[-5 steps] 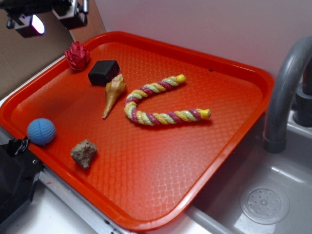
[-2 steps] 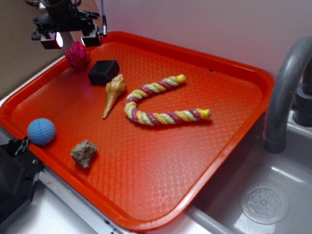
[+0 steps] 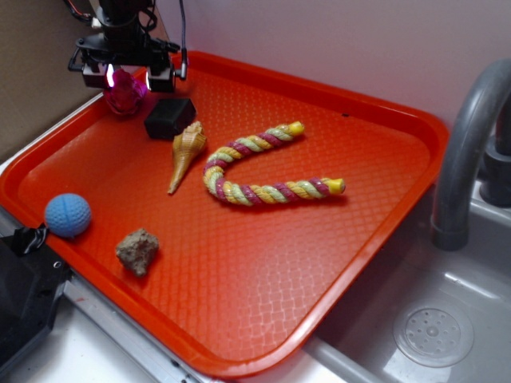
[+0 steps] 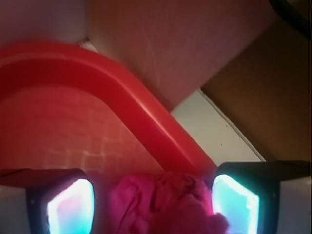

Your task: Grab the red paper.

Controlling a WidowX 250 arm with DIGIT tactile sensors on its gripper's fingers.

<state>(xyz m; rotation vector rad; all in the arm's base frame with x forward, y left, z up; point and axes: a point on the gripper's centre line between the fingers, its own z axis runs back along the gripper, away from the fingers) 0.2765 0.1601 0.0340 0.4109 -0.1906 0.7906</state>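
Six loose things: lay on the tray (image 3: 383, 120), spread apart except for the shell, which lay right against the black block.
Red paper (image 3: 124, 92): sat in the tray's far left corner, close to the rim, which left little room on that side; in the wrist view the red paper (image 4: 165, 204) showed as a crumpled pink-red mass low in the frame.
Gripper (image 3: 128, 76): hung directly over the paper, spread apart and holding nothing, one finger (image 4: 66, 204) on each side of the paper so a squeeze would catch it.
Contact: I could not tell whether the fingers touched the paper yet.
Black block (image 3: 169, 117): just beside the paper, near enough that the right-hand finger risked brushing it.
Shell (image 3: 185, 152), rope (image 3: 263, 171), blue ball (image 3: 67, 215), stone (image 3: 137, 250): well apart from the paper, out of the way.
Step in hand: likely lowering to close on the paper.
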